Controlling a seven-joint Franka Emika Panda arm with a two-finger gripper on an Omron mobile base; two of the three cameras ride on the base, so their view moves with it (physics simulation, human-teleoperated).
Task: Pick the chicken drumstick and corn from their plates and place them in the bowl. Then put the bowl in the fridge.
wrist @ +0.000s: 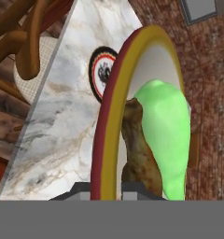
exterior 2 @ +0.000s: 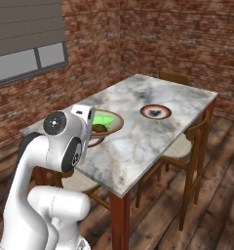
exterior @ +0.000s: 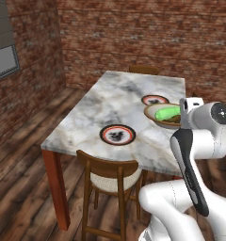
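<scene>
Gripper [wrist: 106,189] clamped on rim of bowl [wrist: 111,116], one fingertip each side of the brown-yellow edge in hand view, jaws nearly closed w/ only the rim between. Bowl seen edge-on there, lifted off the marble table [exterior: 110,101]; in left base view sits in the air just in front of the white wrist, above table's right edge. Inside bowl: corn [wrist: 167,135], bright green, filling most of the hollow, & chicken drumstick [wrist: 139,149], dark brown lump pressed against corn on the rim side. Both touching. In right base view bowl [exterior 2: 111,123] partly hidden behind the arm, green corn [exterior 2: 105,119] & dark drumstick [exterior 2: 99,128] visible in it. Two plates on table, both bare: near one [exterior: 117,134] by the front edge above a wooden chair [exterior: 110,176], far one [exterior: 155,100] just behind bowl. One plate [wrist: 101,72] in hand view, beyond the bowl's rim.
</scene>
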